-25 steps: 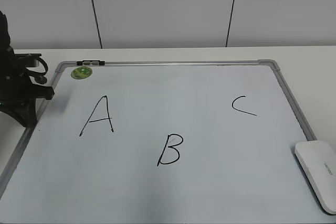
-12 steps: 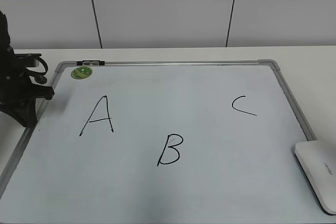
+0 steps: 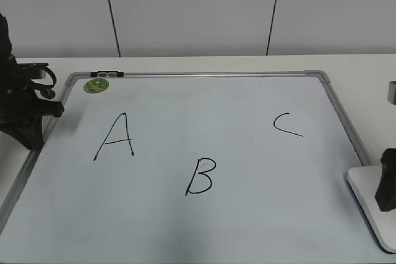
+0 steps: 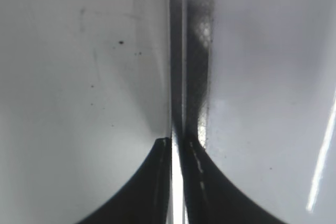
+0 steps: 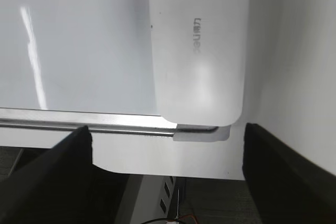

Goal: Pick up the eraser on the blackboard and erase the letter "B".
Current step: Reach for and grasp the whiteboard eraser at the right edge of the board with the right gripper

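The blackboard (image 3: pixel 247 109) is a white board with a silver frame, lying flat on the table. The black letter "B" (image 3: pixel 200 176) is in its lower middle. The white eraser (image 3: pixel 364 186) lies at the board's lower right corner, overlapping the frame. In the right wrist view the eraser (image 5: pixel 199 45) shows grey lettering. My right gripper (image 3: pixel 387 182) hangs over the eraser's right part. Its jaws (image 5: pixel 167 129) are open and empty, wider than the eraser's near end. My left gripper (image 3: pixel 28 115) rests at the board's left edge, its jaws (image 4: pixel 176 142) shut on the frame.
A black "A" (image 3: pixel 115 136) is at the left and a "C" (image 3: pixel 286 124) at the right of the board. A round green magnet (image 3: pixel 96 85) sits at the top left corner. The table edge (image 5: pixel 173 169) lies just beyond the board's corner.
My right gripper has come into the exterior view from the right edge and now covers part of the eraser. The left arm and the eraser have not moved.
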{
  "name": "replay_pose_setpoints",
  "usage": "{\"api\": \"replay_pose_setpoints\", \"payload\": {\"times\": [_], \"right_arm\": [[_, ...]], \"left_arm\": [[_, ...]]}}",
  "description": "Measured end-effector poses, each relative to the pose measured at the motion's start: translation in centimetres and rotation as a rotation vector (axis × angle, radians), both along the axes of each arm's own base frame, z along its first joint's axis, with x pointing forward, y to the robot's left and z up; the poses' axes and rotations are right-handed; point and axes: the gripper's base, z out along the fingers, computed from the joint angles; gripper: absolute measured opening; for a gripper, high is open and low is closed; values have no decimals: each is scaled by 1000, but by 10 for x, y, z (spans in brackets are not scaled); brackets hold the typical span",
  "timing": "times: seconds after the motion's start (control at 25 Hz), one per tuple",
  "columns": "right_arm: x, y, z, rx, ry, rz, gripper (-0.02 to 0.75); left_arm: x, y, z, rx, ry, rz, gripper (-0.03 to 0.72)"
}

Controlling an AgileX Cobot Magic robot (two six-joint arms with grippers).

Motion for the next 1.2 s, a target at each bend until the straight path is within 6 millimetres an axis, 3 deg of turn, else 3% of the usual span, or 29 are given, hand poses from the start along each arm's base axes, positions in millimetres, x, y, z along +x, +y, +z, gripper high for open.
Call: {"api": "replay_pose_setpoints", "payload": {"times": [0.24,0.56,0.92,1.2], "right_arm": [[9,2,-12,-2,17,11,668],[23,20,-23,-121,23,62,665],[37,20,-47,-157,74,5,657],[42,10,-46,-149,45,-52,635]], "left_arm": [[0,0,0,-1,0,0,64],[0,0,0,-2,0,1,69],[0,0,0,-5,0,3,74],[0,-1,0,-15,0,10,81]]}}
